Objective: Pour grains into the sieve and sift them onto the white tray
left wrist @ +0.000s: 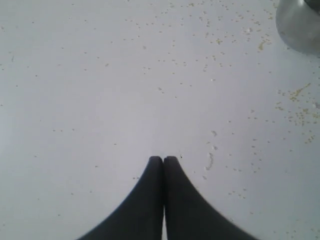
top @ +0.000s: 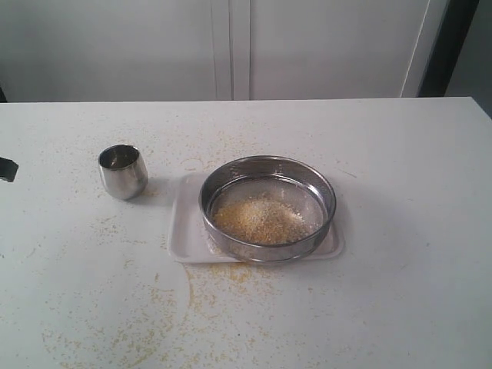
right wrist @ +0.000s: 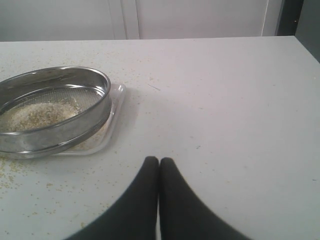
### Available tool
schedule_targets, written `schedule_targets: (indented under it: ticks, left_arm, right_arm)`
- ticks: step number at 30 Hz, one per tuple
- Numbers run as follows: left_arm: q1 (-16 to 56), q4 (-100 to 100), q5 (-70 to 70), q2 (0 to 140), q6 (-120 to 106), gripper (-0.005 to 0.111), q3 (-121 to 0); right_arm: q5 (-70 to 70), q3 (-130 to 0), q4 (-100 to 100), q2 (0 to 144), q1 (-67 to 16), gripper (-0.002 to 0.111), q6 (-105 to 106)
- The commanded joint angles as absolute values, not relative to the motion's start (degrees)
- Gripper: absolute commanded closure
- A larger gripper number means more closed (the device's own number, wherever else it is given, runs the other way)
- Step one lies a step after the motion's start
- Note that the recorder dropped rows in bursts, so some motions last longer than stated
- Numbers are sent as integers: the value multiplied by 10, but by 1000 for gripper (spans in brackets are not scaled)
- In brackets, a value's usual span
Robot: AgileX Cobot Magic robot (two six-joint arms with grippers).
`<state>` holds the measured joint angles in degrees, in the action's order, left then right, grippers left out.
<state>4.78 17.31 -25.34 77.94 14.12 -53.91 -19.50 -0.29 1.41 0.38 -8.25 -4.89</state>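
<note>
The sieve (top: 267, 201) stands on the white tray (top: 184, 234) in the middle of the table, with a pale heap of grains (top: 261, 220) on its mesh. In the right wrist view the sieve (right wrist: 55, 107), its grains (right wrist: 35, 114) and the tray's rim (right wrist: 114, 117) lie off to one side of my right gripper (right wrist: 159, 160), which is shut, empty and apart from them over bare table. My left gripper (left wrist: 163, 159) is closed to a narrow gap above the tabletop. Only a dark tip of the left arm (top: 6, 169) shows in the exterior view.
A small steel cup (top: 123, 171) stands upright to the left of the tray; its side shows at a corner of the left wrist view (left wrist: 300, 25). Loose grains (top: 154, 307) are scattered over the table near its front edge and around the cup.
</note>
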Motion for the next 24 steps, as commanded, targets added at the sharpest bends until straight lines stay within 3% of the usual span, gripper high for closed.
schedule_targets:
  ticks: [1,24]
  left_arm:
    - [47,165,-271,773,173,107,-537]
    - [47,193,-352,773,178,107,-537]
  right_arm:
    - [-193,0,14,0,-84,108,-50]
    - [-193,0,14,0,-84,108,-50]
